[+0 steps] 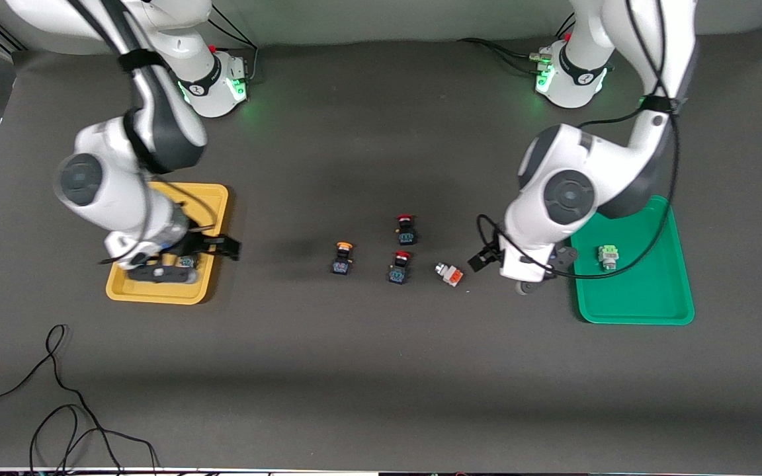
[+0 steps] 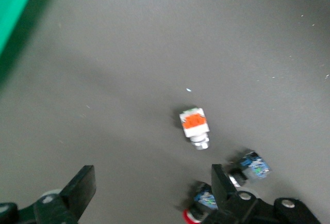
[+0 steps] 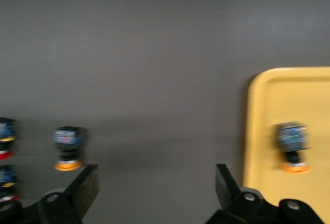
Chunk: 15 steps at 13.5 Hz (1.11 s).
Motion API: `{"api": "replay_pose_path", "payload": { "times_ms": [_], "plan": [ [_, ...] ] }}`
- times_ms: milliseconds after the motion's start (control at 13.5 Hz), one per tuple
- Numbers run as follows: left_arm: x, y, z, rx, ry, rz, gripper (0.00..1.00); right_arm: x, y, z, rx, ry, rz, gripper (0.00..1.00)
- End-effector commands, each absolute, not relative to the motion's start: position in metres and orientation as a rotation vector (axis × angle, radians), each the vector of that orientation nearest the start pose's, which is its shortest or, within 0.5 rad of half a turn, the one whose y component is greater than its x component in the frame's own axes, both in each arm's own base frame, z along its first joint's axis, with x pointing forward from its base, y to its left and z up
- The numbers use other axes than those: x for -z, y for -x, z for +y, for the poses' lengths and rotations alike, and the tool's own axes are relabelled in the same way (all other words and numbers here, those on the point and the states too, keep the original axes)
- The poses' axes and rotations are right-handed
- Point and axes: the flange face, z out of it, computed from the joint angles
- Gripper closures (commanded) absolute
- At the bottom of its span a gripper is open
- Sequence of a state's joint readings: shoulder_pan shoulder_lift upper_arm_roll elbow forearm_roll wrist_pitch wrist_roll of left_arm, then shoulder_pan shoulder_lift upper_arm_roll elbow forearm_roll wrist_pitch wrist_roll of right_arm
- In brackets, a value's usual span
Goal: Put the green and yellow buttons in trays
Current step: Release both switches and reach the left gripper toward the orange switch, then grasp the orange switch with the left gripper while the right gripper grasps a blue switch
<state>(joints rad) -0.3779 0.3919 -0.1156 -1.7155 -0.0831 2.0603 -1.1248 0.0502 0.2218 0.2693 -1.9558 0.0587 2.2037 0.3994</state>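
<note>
- We see the left gripper, jaws open and empty, well above the table at centre right of the front view, just beside the orange-and-white button on the tabletop; we should straddle it squarely before closing.
- The right gripper, jaws open and empty, sits over the yellow tray at centre left.
- The green tray holds a green button; a yellow button waits mid-frame.
- Only the right wrist view shows a yellow-capped button inside the yellow tray; in front it is mostly hidden.

Yellow tray; green tray; red-capped buttons; dark grey table.
</note>
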Motion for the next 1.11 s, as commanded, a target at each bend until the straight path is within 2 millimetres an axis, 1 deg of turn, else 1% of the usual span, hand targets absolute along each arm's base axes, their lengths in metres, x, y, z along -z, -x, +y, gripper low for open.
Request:
{"api": "replay_pose_path", "payload": {
  "times_ms": [0,74,148,222,296,370,443,517,591,665,739,813,887,961,1035],
  "plan": [
    [-0.343,-0.579,-0.326,-0.161,2.958,-1.223,0.0,-0.345,-0.584,0.239,-0.002,2.987,0.282,0.0],
    [-0.331,-0.579,-0.33,-0.162,2.946,-1.247,0.0,-0.331,-0.585,0.253,-0.002,2.995,0.321,0.0],
    [-0.315,-0.576,-0.341,-0.163,2.944,-1.246,0.0,-0.316,-0.585,0.278,0.014,3.014,0.294,0.0],
    [-0.296,-0.575,-0.345,-0.166,2.937,-1.249,0.0,-0.295,-0.584,0.3,0.015,3.044,0.255,0.0],
    [-0.279,-0.574,-0.349,-0.164,2.933,-1.242,0.0,-0.277,-0.584,0.327,0.035,3.074,0.23,0.0],
    [-0.263,-0.574,-0.352,-0.161,2.933,-1.232,0.0,-0.256,-0.582,0.349,0.054,3.107,0.231,0.0],
    [-0.244,-0.574,-0.352,-0.164,2.928,-1.238,0.0,-0.233,-0.583,0.357,0.062,3.132,0.271,0.0],
    [-0.226,-0.574,-0.351,-0.159,2.926,-1.234,0.0,-0.211,-0.58,0.368,0.062,3.156,0.274,0.0],
    [-0.216,-0.574,-0.35,-0.153,2.924,-1.231,0.0,-0.193,-0.574,0.381,0.056,3.172,0.26,0.0],
    [-0.21,-0.576,-0.349,-0.144,2.926,-1.241,0.0,-0.18,-0.572,0.388,0.04,3.174,0.26,0.0],
    [-0.204,-0.577,-0.348,-0.135,2.931,-1.248,0.0,-0.17,-0.567,0.4,0.027,3.174,0.239,0.0],
    [-0.2,-0.579,-0.348,-0.126,2.936,-1.254,0.0,-0.165,-0.57,0.402,0.023,3.171,0.242,0.0],
    [-0.194,-0.578,-0.349,-0.12,2.941,-1.256,0.0,-0.164,-0.571,0.404,0.03,3.161,0.243,0.0],
    [-0.192,-0.579,-0.348,-0.113,2.937,-1.268,0.0,-0.166,-0.572,0.405,0.049,3.147,0.24,0.16],
    [-0.192,-0.579,-0.347,-0.112,2.932,-1.276,0.02,-0.166,-0.573,0.405,0.06,3.149,0.225,0.89]
  ]
}}
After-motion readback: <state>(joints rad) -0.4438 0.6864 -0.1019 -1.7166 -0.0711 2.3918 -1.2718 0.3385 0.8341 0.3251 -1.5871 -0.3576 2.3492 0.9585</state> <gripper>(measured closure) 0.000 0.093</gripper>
